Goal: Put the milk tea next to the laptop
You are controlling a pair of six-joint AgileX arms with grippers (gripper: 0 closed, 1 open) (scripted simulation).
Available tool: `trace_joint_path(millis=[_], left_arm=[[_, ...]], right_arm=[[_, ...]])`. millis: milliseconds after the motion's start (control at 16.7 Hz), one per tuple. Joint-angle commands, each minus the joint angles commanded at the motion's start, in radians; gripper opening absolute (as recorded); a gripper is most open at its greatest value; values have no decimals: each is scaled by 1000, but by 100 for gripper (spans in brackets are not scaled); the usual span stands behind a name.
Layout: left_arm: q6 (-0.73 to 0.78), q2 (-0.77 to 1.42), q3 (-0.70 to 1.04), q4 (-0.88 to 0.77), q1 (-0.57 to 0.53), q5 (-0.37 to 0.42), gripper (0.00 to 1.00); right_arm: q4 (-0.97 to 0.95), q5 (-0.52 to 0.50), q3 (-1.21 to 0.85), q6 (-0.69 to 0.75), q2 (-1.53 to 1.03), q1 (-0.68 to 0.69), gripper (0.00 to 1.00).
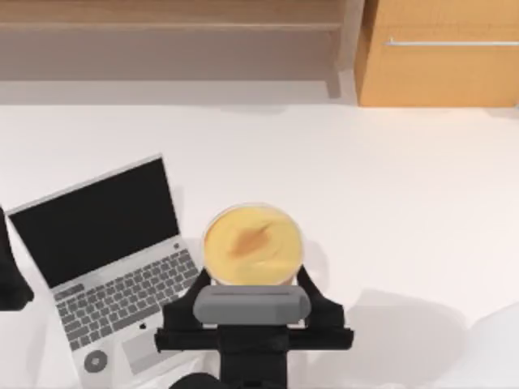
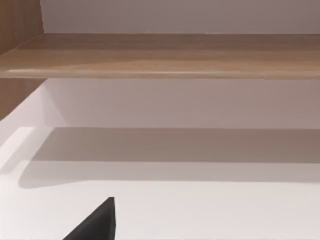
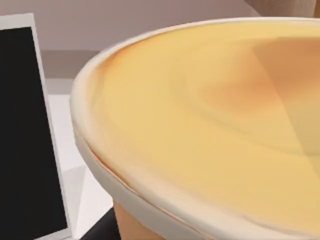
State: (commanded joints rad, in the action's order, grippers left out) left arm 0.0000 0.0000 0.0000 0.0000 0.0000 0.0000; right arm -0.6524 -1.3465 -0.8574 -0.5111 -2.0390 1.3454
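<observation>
Clasping the milk tea (image 1: 252, 243), a tall tapered translucent cup of orange-tan drink with a round yellow-orange top and a brownish swirl, my right gripper (image 1: 252, 279) sits at the near middle of the white surface (image 1: 389, 203), its two black fingers (image 1: 312, 293) pressed against either side of the cup just under the pale rim. In my right wrist view the cup's wide creamy top (image 3: 210, 130) looms close, with the orange wall of the cup beneath the rim. Whether the cup's base rests on the surface or hangs above it, I cannot tell. Just beside the cup, toward the top view's left, stands the laptop (image 1: 105, 267), a small silver machine lying open with a black screen, grey keyboard, grey trackpad and a round grey sticker near its front corner; its black screen edge (image 3: 25, 130) also shows in my right wrist view. My left arm (image 1: 10, 275) is parked at the left edge of the surface, beyond the laptop. Farther back run a wooden shelf (image 1: 170, 24) and a light wooden cabinet (image 1: 442, 57).
</observation>
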Motion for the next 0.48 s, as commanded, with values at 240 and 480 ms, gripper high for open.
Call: trace_joint_path(millis=[240, 480], left_arm=[[0, 0, 0, 0, 0, 0, 100], [0, 0, 0, 0, 0, 0, 100]], right_arm=[[0, 0, 0, 0, 0, 0, 100], [0, 0, 0, 0, 0, 0, 100]])
